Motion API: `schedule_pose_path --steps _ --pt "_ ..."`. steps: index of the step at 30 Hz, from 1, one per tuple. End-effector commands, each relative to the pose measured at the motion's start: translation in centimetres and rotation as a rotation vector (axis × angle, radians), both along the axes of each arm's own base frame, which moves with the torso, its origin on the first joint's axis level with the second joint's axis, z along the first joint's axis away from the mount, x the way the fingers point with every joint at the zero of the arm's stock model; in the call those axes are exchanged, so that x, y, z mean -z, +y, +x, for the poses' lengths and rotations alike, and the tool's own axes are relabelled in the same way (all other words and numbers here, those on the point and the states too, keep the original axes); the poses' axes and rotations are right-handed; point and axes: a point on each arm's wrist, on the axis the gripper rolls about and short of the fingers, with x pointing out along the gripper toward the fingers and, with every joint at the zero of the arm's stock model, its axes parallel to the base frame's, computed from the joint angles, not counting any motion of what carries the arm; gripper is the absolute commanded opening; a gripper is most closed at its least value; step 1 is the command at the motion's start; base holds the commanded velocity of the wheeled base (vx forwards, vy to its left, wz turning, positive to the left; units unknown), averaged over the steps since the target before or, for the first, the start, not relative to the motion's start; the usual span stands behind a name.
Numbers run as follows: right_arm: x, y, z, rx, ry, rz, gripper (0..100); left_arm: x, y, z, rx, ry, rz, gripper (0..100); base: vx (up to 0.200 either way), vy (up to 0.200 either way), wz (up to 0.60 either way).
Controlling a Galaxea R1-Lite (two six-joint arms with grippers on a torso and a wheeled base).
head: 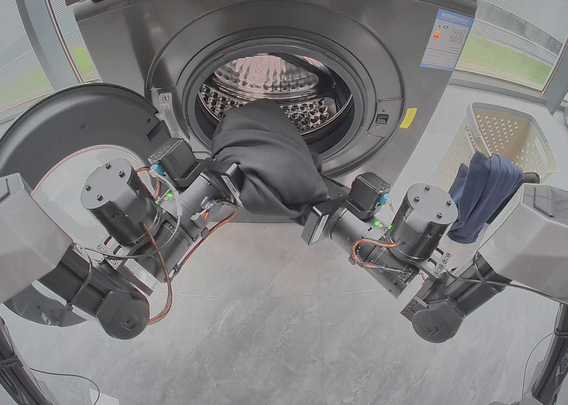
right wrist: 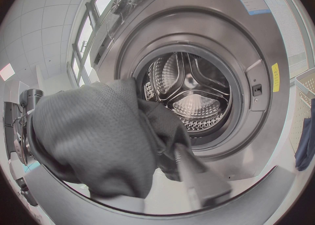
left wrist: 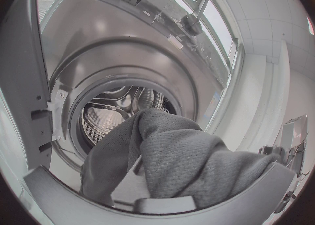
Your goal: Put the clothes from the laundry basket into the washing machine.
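A black garment (head: 266, 155) hangs bunched over the ends of both arms, right at the mouth of the washing machine's drum (head: 269, 90). Its upper part reaches past the door seal into the opening. My left gripper (head: 229, 180) enters the cloth from the left and my right gripper (head: 319, 220) from the right, the left buried in it, the right opening with one finger showing clear of it. In the wrist views the same garment (left wrist: 183, 156) (right wrist: 98, 137) lies in front of the drum (left wrist: 108, 114) (right wrist: 193, 94). The laundry basket (head: 509, 131) stands to the right of the machine with a blue garment (head: 482, 193) draped over its rim.
The round washer door (head: 71, 128) is swung wide open on the left, close behind my left arm. Grey tiled floor (head: 266, 317) spreads in front of the machine. Windows flank the washer on both sides.
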Motion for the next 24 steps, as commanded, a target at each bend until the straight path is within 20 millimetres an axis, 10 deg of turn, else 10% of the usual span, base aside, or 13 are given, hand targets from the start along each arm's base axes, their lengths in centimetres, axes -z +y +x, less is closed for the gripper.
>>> schedule_pose_path --steps 1,7,24 --pt "1.1 -1.8 -2.2 -0.038 0.040 -0.078 100 -0.9 1.1 -1.3 -0.001 -0.001 -0.019 0 0.000 0.000 0.00" --pt "2.5 -5.3 -5.2 -0.053 0.098 -0.179 100 -0.3 2.4 -2.5 -0.013 0.046 -0.002 0 0.000 0.000 0.00" --pt "4.4 -10.1 -4.3 0.128 0.223 -0.203 100 4.9 2.1 -3.5 -0.014 0.144 0.233 0 0.000 0.000 0.00"
